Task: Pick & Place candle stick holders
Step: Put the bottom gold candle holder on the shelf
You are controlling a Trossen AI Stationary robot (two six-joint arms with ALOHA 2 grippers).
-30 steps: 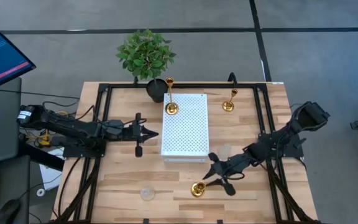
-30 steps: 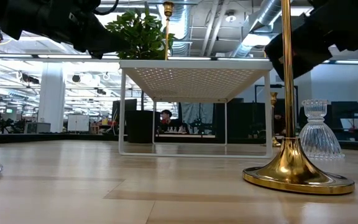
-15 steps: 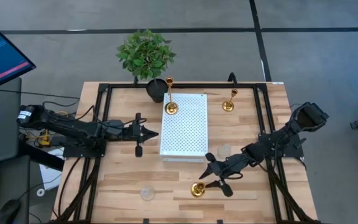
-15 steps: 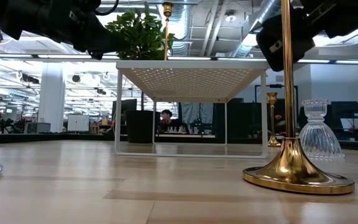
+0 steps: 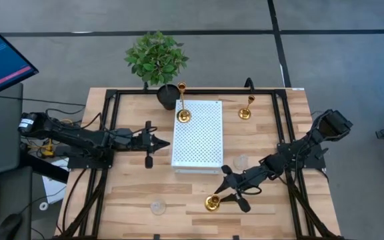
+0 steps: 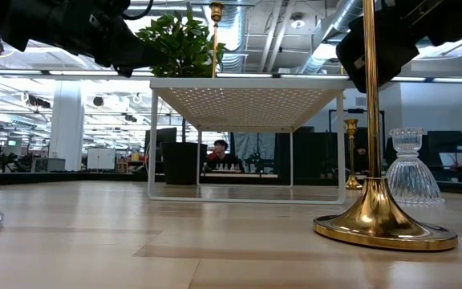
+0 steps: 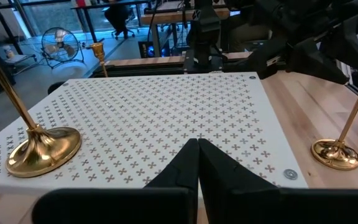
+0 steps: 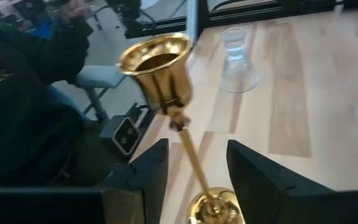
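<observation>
A tall gold candle stick holder (image 5: 212,202) stands on its round base near the table's front, right of middle. My right gripper (image 5: 224,189) is open, and its fingers stand behind and beside the thin stem (image 8: 188,155) below the cup, without touching it. A second gold holder (image 5: 184,115) stands on the white perforated board (image 5: 199,143). A short gold holder (image 5: 245,113) stands at the far right. Clear glass holders stand at the front left (image 5: 157,207) and beside the board (image 5: 242,162). My left gripper (image 5: 167,142) is shut at the board's left edge.
A green plant in a black pot (image 5: 157,63) stands at the table's far edge, behind the board. A black frame (image 5: 112,93) runs around the tabletop. Bare wood lies along the near edge between the front glass holder and the tall gold holder.
My right gripper has moved a little toward the table's left and near edge, closer to the tall gold holder's stem. The white board has slid slightly toward the table's left. The left arm has kept still.
</observation>
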